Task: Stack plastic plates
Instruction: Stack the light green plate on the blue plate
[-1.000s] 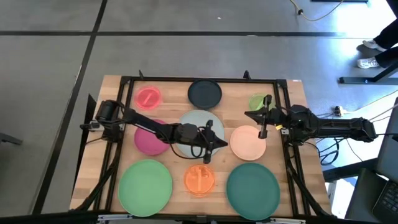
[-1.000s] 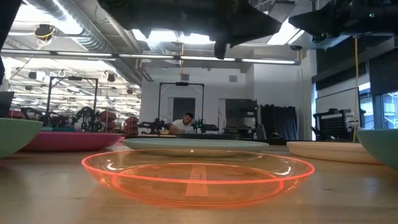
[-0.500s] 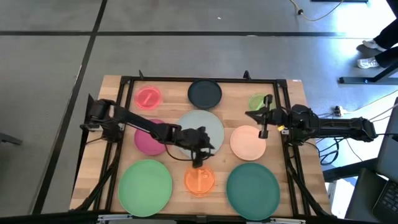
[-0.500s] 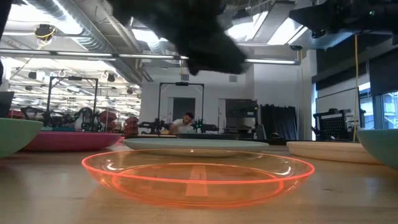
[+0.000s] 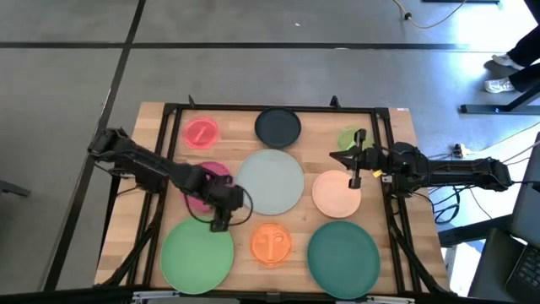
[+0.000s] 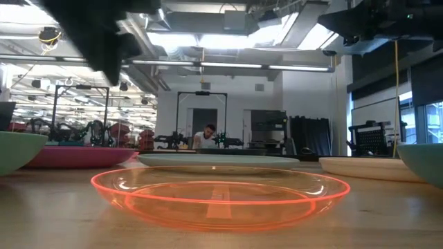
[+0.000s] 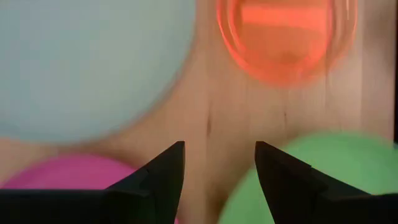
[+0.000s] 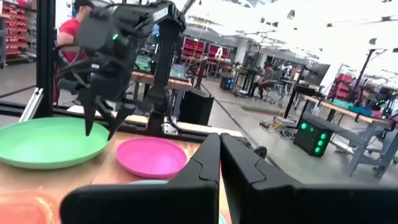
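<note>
Several plastic plates lie singly on the wooden table. At the back are pink [image 5: 201,133], dark navy [image 5: 278,127] and small light green [image 5: 348,138]. Magenta [image 5: 205,175], pale blue [image 5: 270,180] and peach [image 5: 336,192] fill the middle. In front are large light green [image 5: 197,251], orange [image 5: 271,244] and teal [image 5: 342,249]. My left gripper [image 5: 219,223] hangs open above bare wood [image 7: 219,124] between the magenta, green and pale blue plates. My right gripper [image 5: 339,156] is shut and empty, raised above the peach plate's far rim.
A black metal frame [image 5: 278,107] runs around the table's edges. The orange plate [image 6: 220,197] sits nearest the front edge in the low view. Beyond the table are workbenches and a person [image 8: 73,25] in the room.
My left gripper has swung from above the pale blue plate's near right part toward the table's left edge and a little nearer, ending over the bare wood beside the magenta plate. No plate has moved.
</note>
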You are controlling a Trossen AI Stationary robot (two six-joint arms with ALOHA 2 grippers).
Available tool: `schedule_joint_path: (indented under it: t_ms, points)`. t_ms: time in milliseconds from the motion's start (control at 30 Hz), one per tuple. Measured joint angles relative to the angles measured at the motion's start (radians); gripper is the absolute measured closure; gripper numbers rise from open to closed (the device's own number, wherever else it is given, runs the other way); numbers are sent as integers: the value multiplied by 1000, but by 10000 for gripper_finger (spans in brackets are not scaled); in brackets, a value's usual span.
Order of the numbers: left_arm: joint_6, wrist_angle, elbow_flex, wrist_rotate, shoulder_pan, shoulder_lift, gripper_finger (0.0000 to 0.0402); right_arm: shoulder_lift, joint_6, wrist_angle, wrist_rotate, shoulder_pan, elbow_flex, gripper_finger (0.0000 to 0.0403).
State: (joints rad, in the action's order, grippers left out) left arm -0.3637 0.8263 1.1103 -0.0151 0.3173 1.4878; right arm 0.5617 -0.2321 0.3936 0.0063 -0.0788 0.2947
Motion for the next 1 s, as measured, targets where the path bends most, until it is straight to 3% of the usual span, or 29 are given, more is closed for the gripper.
schedule_joint_path:
  t_ms: [433,800,1000]
  points:
    - [-81,90,0,38,95,133,213,-1,47,34,0,0,0,395]
    - [-55,104,0,89,96,244,247,0,46,30,0,0,0,395]
    - [-44,97,0,170,82,302,273,0,45,31,0,0,0,395]
